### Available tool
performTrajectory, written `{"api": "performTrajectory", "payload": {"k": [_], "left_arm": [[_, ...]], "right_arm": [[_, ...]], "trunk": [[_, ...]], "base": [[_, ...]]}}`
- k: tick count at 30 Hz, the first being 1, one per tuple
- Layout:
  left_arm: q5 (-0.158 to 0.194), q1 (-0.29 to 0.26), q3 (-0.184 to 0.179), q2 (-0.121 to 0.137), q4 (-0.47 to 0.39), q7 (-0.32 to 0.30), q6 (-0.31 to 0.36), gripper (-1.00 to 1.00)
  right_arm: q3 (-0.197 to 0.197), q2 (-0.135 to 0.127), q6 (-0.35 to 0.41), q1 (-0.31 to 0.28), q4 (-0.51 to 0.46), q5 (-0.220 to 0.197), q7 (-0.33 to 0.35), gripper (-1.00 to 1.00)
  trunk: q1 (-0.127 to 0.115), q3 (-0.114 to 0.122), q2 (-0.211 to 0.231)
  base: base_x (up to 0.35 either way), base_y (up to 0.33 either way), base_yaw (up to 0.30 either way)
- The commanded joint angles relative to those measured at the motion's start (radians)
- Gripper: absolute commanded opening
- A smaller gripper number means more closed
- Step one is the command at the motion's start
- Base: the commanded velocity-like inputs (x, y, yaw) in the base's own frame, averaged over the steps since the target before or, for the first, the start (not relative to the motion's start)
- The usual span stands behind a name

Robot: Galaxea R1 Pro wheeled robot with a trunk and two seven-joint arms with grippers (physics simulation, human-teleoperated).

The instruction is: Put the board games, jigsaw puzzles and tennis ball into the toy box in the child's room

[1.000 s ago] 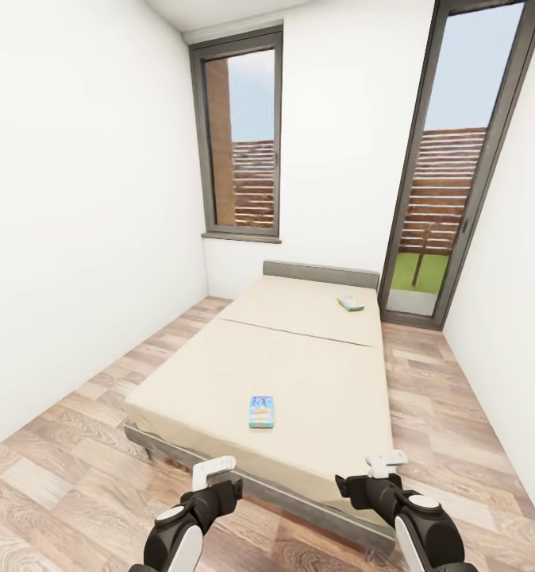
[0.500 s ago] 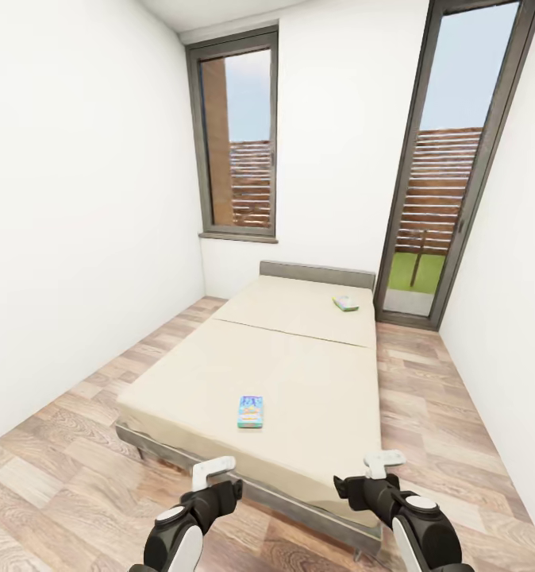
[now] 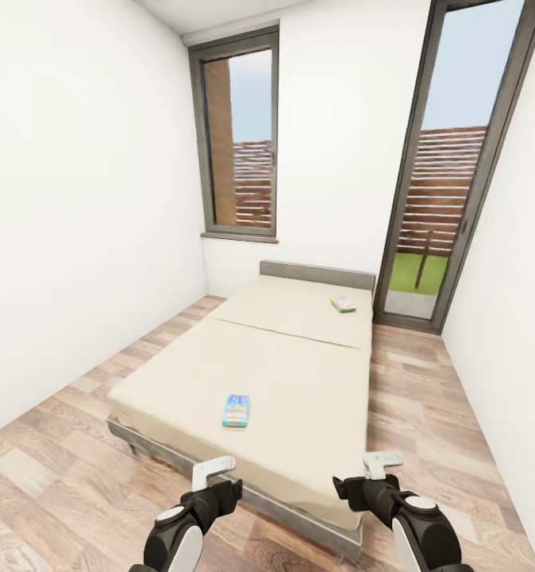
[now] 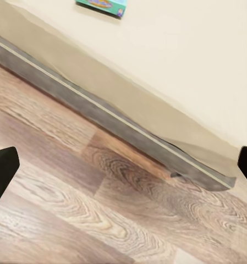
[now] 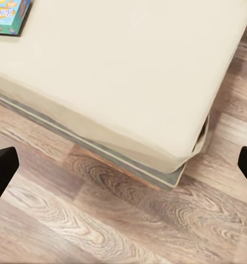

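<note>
Two board games lie on the cream bed (image 3: pixel 299 373). The light blue one (image 3: pixel 236 410) is near the foot end, and a yellow-green one (image 3: pixel 343 304) lies far off by the headboard. My left gripper (image 3: pixel 220 481) and right gripper (image 3: pixel 371 477) hang low over the floor just short of the bed's foot edge, both open and holding nothing. In the left wrist view, the open left gripper (image 4: pixel 123 165) faces the bed frame, with the blue game (image 4: pixel 103 5) beyond it. The right gripper (image 5: pixel 123 165) looks at the bed's corner, with the same game (image 5: pixel 9 15) off to the side.
Wood-plank floor (image 3: pixel 53 445) runs along both sides of the bed. White walls close in left and right. A tall window (image 3: pixel 240 135) and a glass door (image 3: pixel 450 175) stand in the far wall behind the grey headboard (image 3: pixel 317 275).
The whole head view has shifted, so the bed and both games sit further left and a little further off in the picture. Both grippers hold the same pose.
</note>
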Motion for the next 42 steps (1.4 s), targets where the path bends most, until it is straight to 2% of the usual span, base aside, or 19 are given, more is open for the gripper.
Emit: {"api": "performTrajectory", "payload": {"k": [1, 13, 42], "left_arm": [[0.011, -0.001, -0.001, 0.000, -0.001, 0.010, 0.002, 1.00], [0.011, -0.001, -0.001, 0.000, -0.001, 0.010, 0.002, 1.00], [0.012, -0.001, -0.002, -0.002, -0.001, 0.009, 0.002, 1.00]], "right_arm": [[-0.001, 0.000, 0.006, -0.001, -0.001, 0.001, 0.003, 1.00], [0.000, 0.003, 0.012, -0.001, -0.001, 0.001, 0.003, 1.00], [0.000, 0.005, 0.009, -0.001, -0.001, 0.003, 0.002, 1.00]], "trunk": [[0.000, -0.001, -0.001], [0.000, -0.001, -0.001], [0.000, -0.001, -0.001]], "base": [[0.000, -0.271, 0.213], [0.000, -0.148, 0.259], [0.000, -0.012, 0.292]]}}
